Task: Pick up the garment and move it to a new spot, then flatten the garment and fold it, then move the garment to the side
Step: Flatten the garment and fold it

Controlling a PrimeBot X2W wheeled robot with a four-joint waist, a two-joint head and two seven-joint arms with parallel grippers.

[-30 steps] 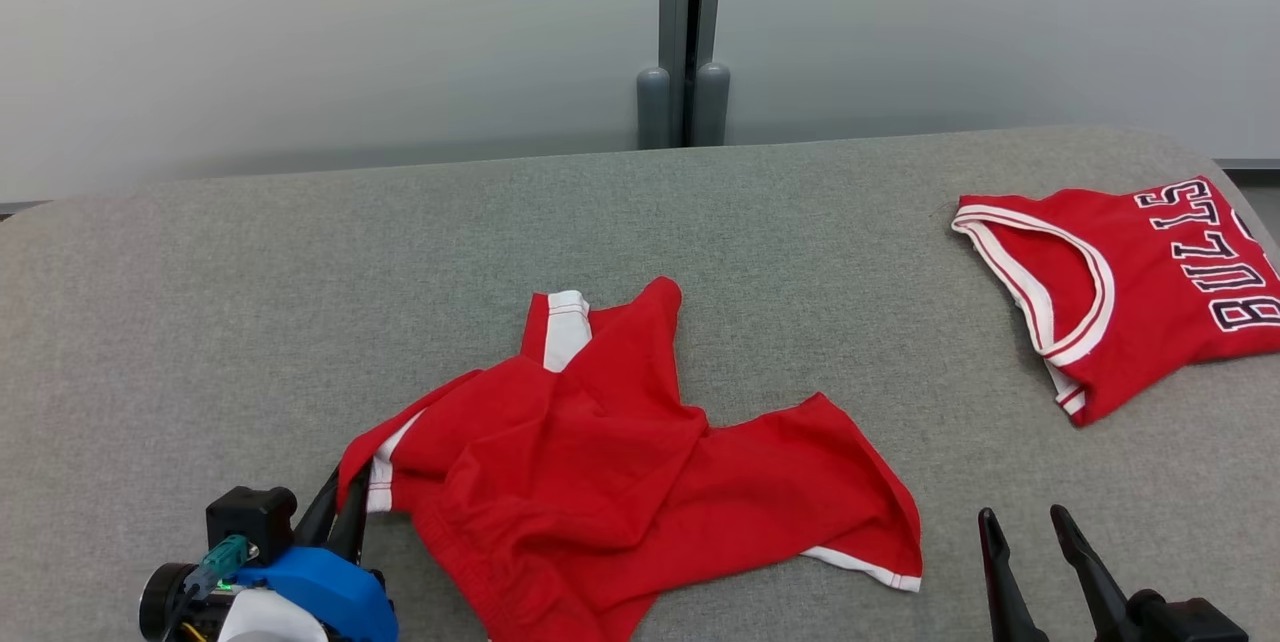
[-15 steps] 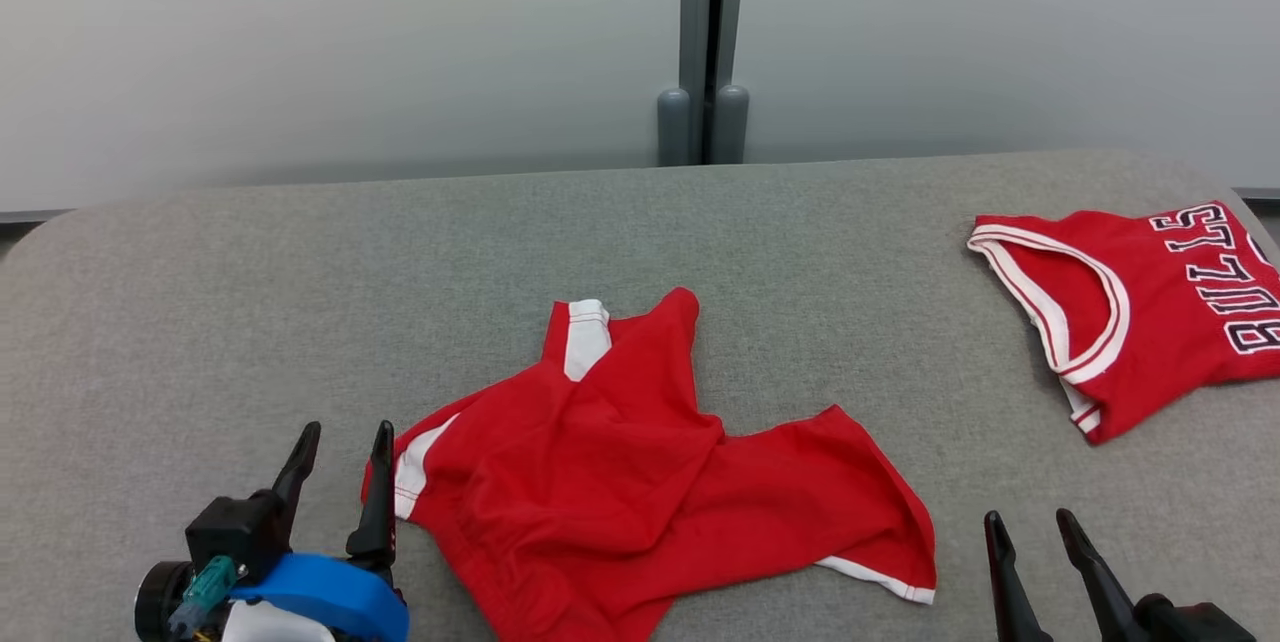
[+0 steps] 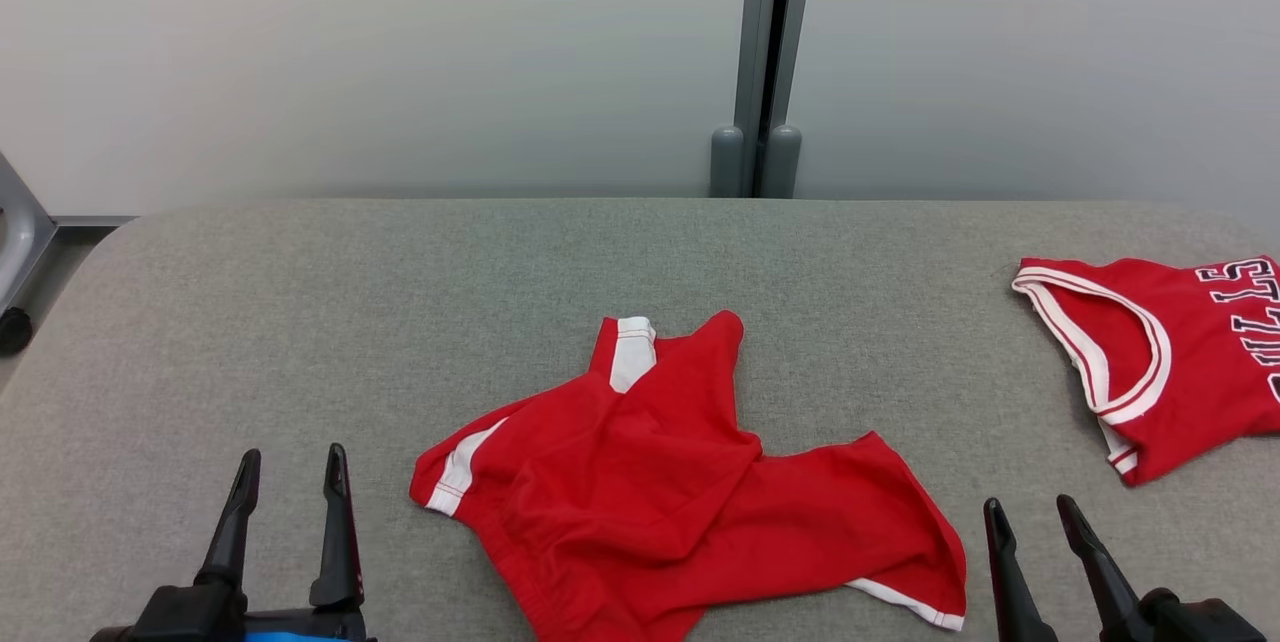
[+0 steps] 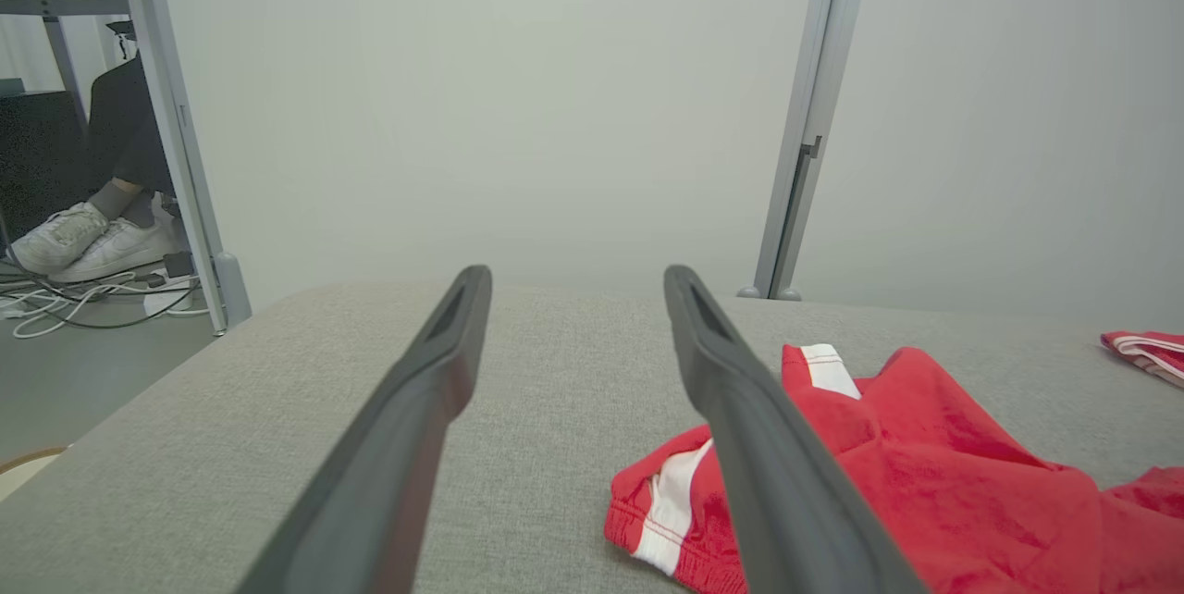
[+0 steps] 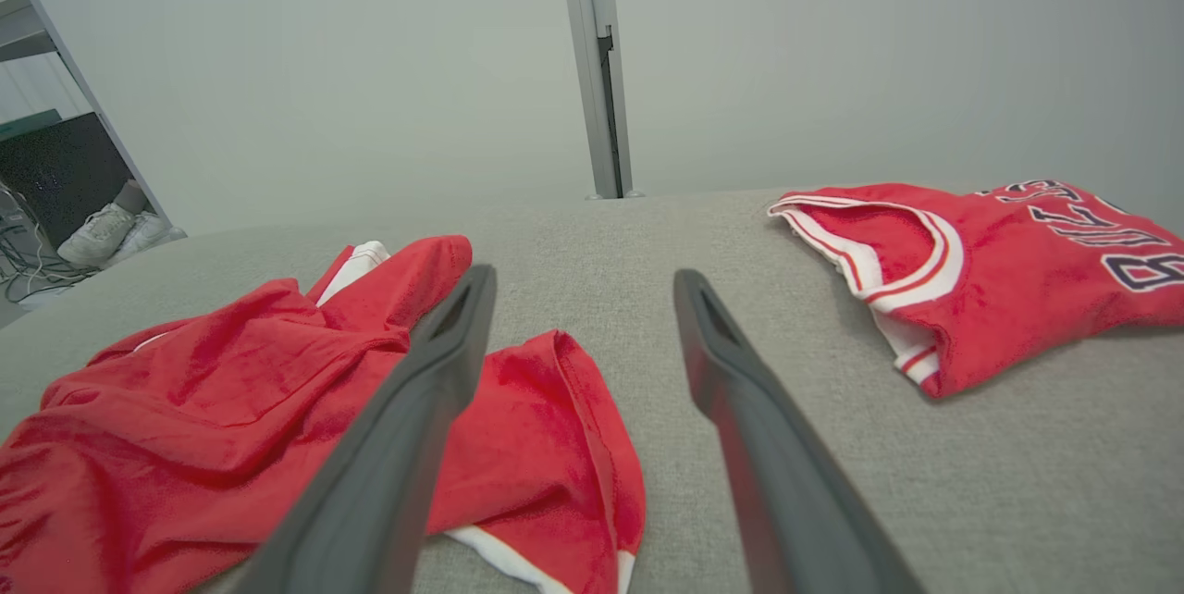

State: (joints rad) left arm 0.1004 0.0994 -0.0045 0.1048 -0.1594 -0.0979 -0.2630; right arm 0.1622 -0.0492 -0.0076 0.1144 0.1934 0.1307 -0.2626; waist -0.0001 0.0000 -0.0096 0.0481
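Red shorts point(image 3: 640, 492) lie crumpled | left gripper point(image 3: 292, 454) raised beside them, spread wide, empty | right gripper point(image 3: 1028, 503) likewise

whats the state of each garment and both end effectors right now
red shorts, crumpled, unfolded, lying loose on the table
red jersey, folded, lying at the table's right side
left end effector, open, empty, beside the shorts
right end effector, open, empty

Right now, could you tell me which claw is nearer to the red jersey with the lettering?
Right. The right claw sits just nearer the robot than the jersey; the left claw is far off, beyond the red shorts.
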